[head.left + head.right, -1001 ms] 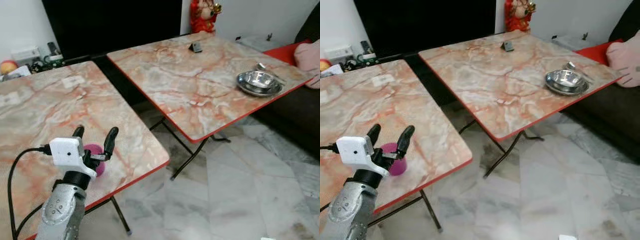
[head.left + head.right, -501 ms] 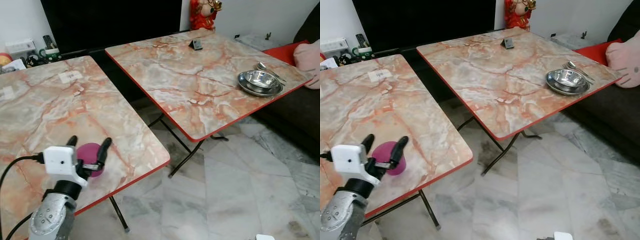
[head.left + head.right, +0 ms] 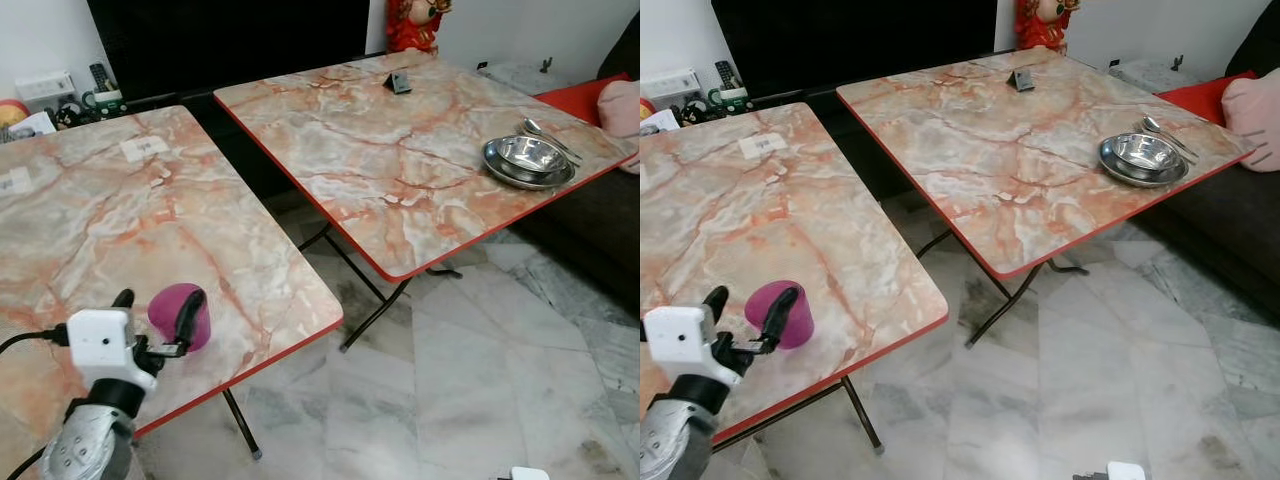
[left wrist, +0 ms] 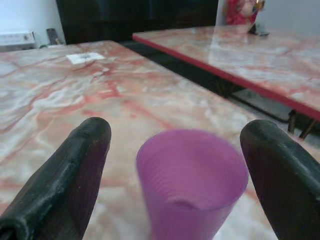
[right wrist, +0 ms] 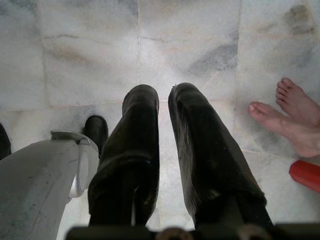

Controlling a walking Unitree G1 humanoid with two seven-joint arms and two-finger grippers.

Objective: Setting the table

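Note:
A purple plastic cup [image 3: 180,314] stands upright near the front edge of the near marble table [image 3: 120,220]. My left gripper [image 3: 158,298] is open, one black finger on either side of the cup without touching it. The left wrist view shows the cup [image 4: 192,180] between and just beyond the two fingers [image 4: 65,185], a gap on each side. On the far table [image 3: 400,170] a steel bowl [image 3: 528,160] sits near the right edge, a spoon [image 3: 540,131] behind it. My right gripper [image 5: 162,92] hangs idle over the floor, fingers together and empty.
A floor gap separates the two red-edged folding tables. A small dark object [image 3: 398,84] lies at the far table's back, a red figurine [image 3: 415,20] behind it. A sofa with a pink cushion [image 3: 622,110] stands at the right. A person's bare feet [image 5: 295,110] are on the marble floor.
The camera has shifted. My left arm sits lower in view, its gripper still open around the cup. The cup has stayed in place on the table.

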